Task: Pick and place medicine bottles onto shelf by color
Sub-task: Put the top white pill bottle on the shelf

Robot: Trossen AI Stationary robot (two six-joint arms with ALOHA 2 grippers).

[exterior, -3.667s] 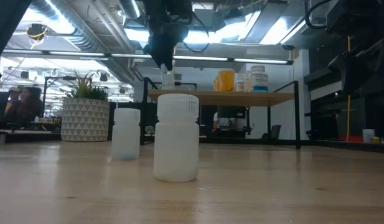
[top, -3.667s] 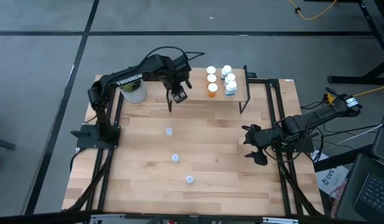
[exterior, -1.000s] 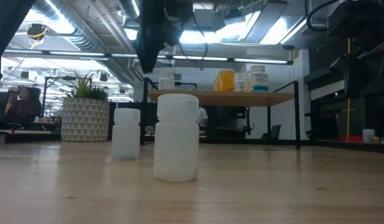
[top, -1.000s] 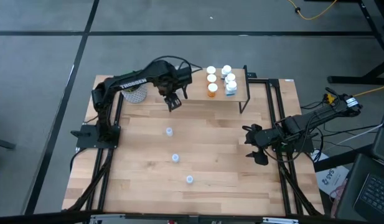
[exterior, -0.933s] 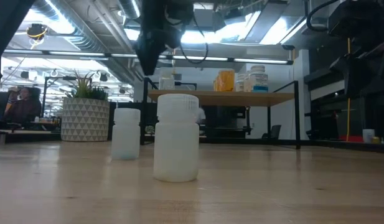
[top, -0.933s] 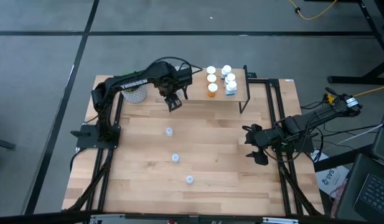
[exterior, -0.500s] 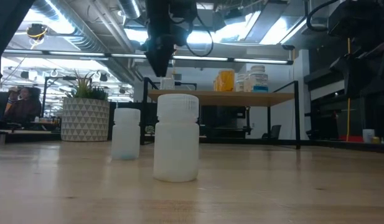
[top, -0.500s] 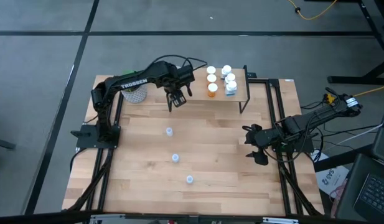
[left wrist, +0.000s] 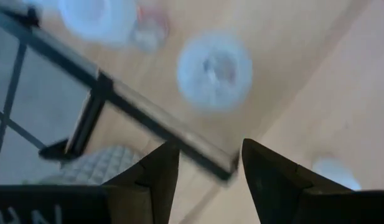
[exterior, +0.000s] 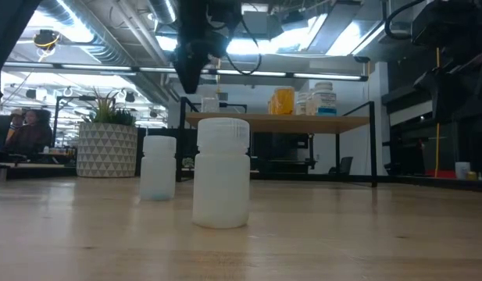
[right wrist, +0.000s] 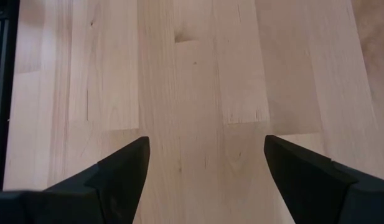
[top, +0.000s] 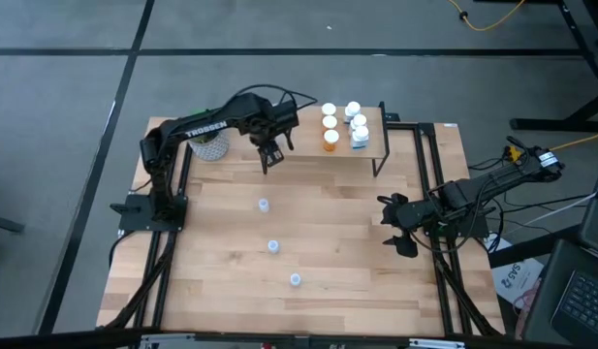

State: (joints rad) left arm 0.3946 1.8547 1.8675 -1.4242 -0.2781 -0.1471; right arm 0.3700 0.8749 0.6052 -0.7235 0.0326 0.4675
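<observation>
Three loose bottles: you see pale ones (top: 264, 205), (top: 273, 246), (top: 295, 279) in a line down the table's middle, well apart.
Shelved bottles: orange (top: 330, 142) and white-capped ones (top: 353, 110) cluster on the shelf (top: 303, 145) at upper centre.
Left gripper (top: 268, 152): your left gripper hangs above the shelf's left end, fingers (left wrist: 155, 177) parted, holding nothing.
Right gripper (top: 398, 225): parked at the table's (top: 337, 242) right edge, fingers (right wrist: 126, 168) wide apart, empty.
Plant (top: 208, 145): upper left, beside the shelf.
</observation>
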